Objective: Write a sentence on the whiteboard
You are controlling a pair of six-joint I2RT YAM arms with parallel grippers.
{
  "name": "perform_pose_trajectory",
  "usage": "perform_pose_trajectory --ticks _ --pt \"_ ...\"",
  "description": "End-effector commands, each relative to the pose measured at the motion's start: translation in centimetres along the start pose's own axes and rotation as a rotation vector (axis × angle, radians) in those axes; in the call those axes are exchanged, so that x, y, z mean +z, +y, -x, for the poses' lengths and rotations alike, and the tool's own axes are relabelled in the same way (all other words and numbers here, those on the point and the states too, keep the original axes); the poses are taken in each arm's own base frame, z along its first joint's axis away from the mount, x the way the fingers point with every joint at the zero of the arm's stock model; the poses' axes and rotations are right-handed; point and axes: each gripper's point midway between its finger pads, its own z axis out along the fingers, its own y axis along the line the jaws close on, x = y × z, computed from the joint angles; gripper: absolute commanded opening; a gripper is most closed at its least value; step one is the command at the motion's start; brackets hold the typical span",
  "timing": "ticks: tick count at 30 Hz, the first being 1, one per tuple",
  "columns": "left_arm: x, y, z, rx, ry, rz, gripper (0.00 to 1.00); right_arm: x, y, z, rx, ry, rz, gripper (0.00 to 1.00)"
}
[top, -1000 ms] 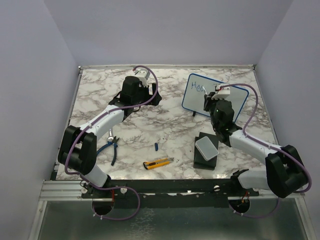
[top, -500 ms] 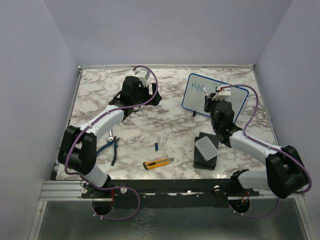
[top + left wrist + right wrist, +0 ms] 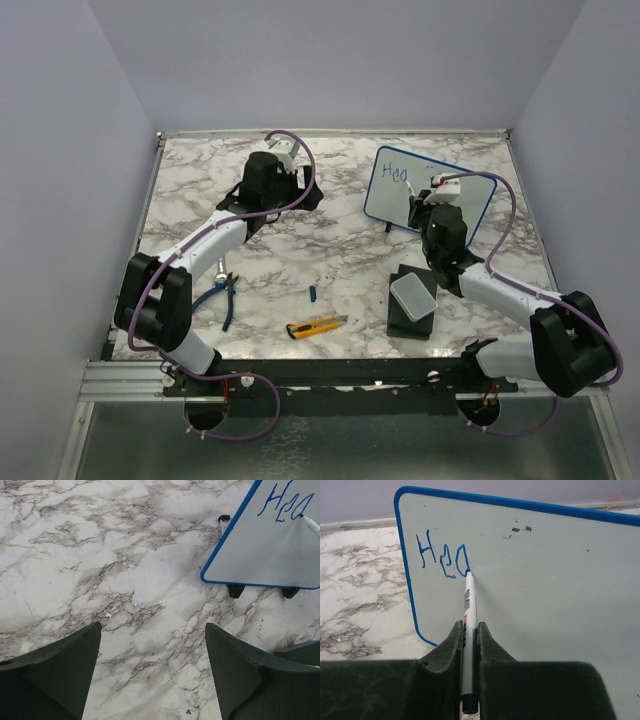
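Top view, worktop (image 3: 330, 250) of grey-veined marble.

Whiteboard (image 3: 388, 203): far right part of the worktop, about 1 o'clock from its middle. It stands propped on small black feet, leaning back, with a blue frame. One corner and two feet show at 2 o'clock in the left wrist view.

Sentence (image 3: 442, 560): only a start, in the board's upper left corner. There are three blue letters: H, e, and a looped third I cannot read for sure. The rest of the board is bare, apart from a few small dark specks near the top edge.

Right hand (image 3: 468, 628): clamped on a marker (image 3: 468, 600), fingers tight on both sides of the white barrel. The marker points away toward 12 o'clock in the wrist view. Its tip touches the board at the lower right of the third letter.

Left hand (image 3: 151, 627): about 11 o'clock on the worktop, well apart from the board. Its fingers are spread wide with nothing between them, only bare marble below.

Loose items, near half of the worktop:
- Pliers (image 3: 224, 297), blue handles, 8 o'clock, beside the left arm.
- Knife (image 3: 317, 325), yellow and black, 6 o'clock.
- Small blue piece (image 3: 312, 293), just above the knife, apart from it.
- Grey box (image 3: 413, 297), resting on a black block (image 3: 405, 325), 4 o'clock, beside the right arm.
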Motion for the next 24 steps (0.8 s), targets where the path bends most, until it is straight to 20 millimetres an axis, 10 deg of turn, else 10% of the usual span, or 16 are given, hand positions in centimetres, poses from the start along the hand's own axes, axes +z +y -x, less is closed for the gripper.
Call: perform_pose_trajectory --ticks 1,24 --pt "-0.97 -0.14 1.08 0.013 -0.038 -0.006 0.86 -0.41 -0.89 -0.91 -0.005 0.027 -0.035 0.00" --pt "-1.51 -0.18 1.73 0.021 -0.058 -0.001 0.86 -1.14 -1.71 -0.96 -0.001 0.025 -0.066 0.00"
